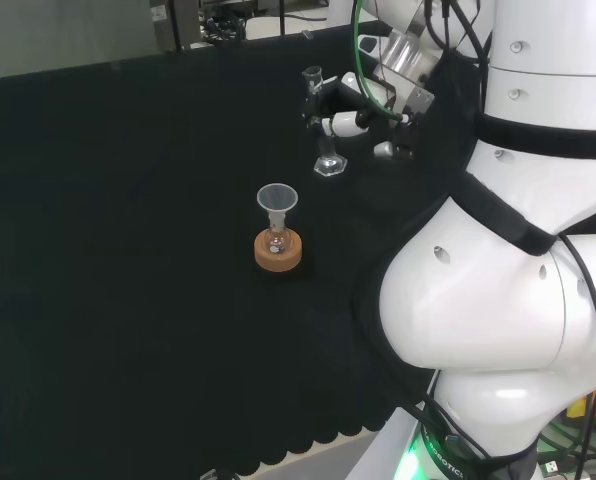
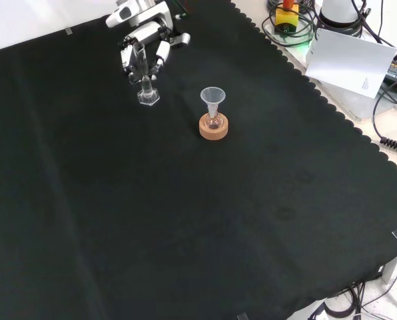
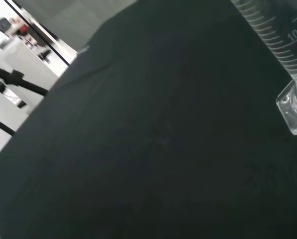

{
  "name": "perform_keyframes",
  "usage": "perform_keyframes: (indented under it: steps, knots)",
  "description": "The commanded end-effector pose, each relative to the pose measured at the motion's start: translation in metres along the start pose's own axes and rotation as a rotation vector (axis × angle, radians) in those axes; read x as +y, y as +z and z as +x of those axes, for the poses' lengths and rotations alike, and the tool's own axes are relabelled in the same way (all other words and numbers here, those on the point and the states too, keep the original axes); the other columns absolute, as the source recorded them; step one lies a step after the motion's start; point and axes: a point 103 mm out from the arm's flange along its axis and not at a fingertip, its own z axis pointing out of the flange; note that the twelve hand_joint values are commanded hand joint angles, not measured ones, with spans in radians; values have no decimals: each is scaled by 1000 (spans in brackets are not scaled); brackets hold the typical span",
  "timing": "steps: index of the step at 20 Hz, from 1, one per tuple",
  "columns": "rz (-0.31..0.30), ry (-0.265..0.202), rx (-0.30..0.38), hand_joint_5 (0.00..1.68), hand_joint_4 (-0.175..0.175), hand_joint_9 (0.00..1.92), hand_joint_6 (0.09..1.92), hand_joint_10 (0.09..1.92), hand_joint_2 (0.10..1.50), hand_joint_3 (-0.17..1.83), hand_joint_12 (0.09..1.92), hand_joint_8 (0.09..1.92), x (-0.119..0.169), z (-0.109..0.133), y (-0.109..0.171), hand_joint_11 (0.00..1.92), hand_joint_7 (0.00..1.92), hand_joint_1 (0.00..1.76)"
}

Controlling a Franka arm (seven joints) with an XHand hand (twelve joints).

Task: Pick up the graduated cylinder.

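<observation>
Graduated cylinder [image 2: 146, 87], clear, was held in the air, its hexagonal foot above the black cloth of the bench [image 2: 185, 220], toward the far side in the front view. Robot hand [image 2: 144, 50] had its fingers curled round the cylinder's upper part. Nearby, apart from the cylinder, a cork ring [image 2: 213, 127] carried a small flask [image 2: 214, 121] with a clear funnel [image 2: 212, 97] in its neck.

Cylinder scale: the number 10 reads beside the printed lines on the clear measuring cylinder [image 3: 283, 35], close up in the wrist view.
Scale lines: short white marks run down the tube towards its base.
White sheet: the paper [image 2: 350, 63] at the front view's right carries print too small to read.
</observation>
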Motion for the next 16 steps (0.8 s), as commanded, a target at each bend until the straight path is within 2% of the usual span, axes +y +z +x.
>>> perform_keyframes:
  steps: [1,16]
  knots:
    - [73,68,-94,885,-109,1258,1155,211,1172,-5,844,579,-41,16,-16,1143,1009,1104]
    - [196,101,-269,915,-118,1296,1113,180,1158,-6,816,541,-102,45,-20,1174,1057,1116]
